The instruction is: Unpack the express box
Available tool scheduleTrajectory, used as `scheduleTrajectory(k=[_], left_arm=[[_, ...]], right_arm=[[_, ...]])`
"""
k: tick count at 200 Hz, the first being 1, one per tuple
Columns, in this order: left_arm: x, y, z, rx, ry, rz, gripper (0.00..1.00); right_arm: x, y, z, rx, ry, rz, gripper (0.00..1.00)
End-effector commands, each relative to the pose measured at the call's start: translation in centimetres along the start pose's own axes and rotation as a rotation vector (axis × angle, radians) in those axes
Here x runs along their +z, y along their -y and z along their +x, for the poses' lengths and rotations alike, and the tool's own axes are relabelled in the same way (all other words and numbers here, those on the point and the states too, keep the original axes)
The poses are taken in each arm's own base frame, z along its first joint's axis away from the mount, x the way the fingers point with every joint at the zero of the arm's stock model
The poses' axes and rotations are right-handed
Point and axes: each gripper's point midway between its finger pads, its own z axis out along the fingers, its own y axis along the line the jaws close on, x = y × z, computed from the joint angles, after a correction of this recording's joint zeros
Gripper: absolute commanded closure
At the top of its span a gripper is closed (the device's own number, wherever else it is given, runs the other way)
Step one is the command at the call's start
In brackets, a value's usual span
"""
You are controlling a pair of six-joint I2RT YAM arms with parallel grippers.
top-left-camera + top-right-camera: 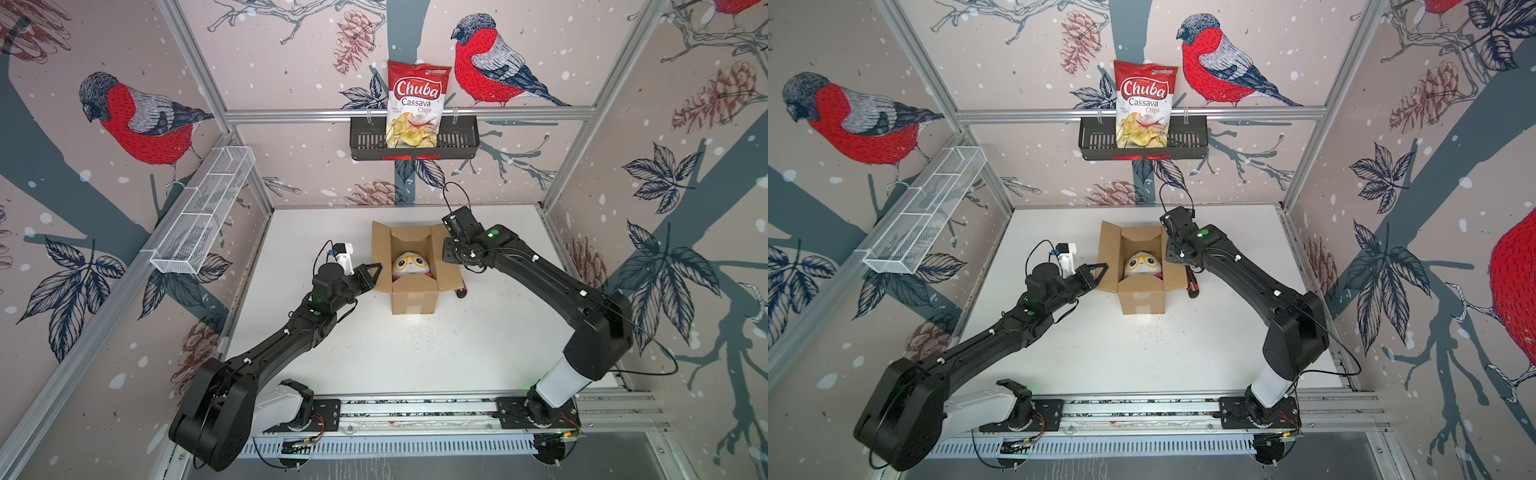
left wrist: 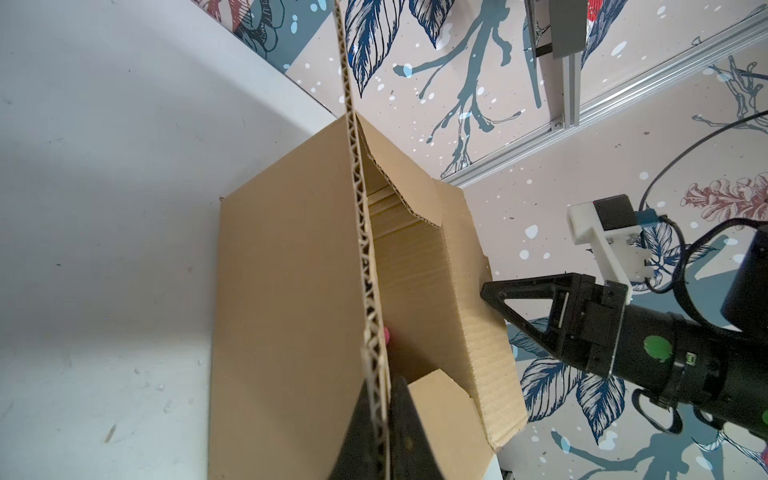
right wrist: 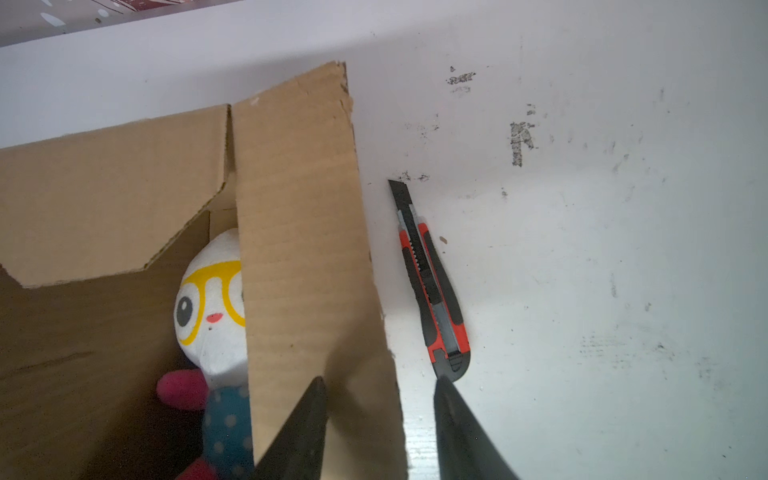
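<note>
The express box (image 1: 415,300) (image 1: 1142,302) stands in the middle of the white table with its four flaps open. A white-faced doll with yellow glasses (image 1: 409,266) (image 3: 208,307) lies inside. My left gripper (image 1: 376,268) (image 2: 380,386) is shut on the edge of the box's left flap (image 2: 291,291), whose corrugated edge runs between the jaws. My right gripper (image 1: 449,253) (image 3: 380,380) is open at the right flap (image 3: 299,232). One finger is over the flap and the other over the table, with the flap's outer edge in the gap between them.
A red and black utility knife (image 3: 432,286) (image 1: 461,292) lies on the table right beside the box's right flap. A chips bag (image 1: 417,104) stands in a black basket (image 1: 459,141) on the back wall. A white mesh shelf (image 1: 203,216) hangs on the left wall.
</note>
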Motion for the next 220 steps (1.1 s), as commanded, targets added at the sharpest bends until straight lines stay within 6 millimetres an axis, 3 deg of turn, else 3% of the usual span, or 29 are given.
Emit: scheduleTrajectory(k=[1,112,171,220], left_arm=[[0.0,-0.3,0.2,0.016,-0.009,-0.007,0.9],[-0.3,-1.4,2.7,-0.064,-0.043,0.012,0.88],[0.4,-0.8,3.6,-0.071,-0.062,0.026,0.85],[0.2,-1.0,3.8,-0.076,-0.071,-0.008,0.7]], right_arm=[[0.8,-1.8,0.1,-0.018,-0.009,-0.089,0.62],[5.8,-4.6,2.2,-0.071,-0.106,-0.176,0.6],[4.4,-5.7,1.3,-0.099,-0.085,-0.222,0.55],[2.0,-4.6,-0.9,-0.114,-0.043,-0.144,0.54]])
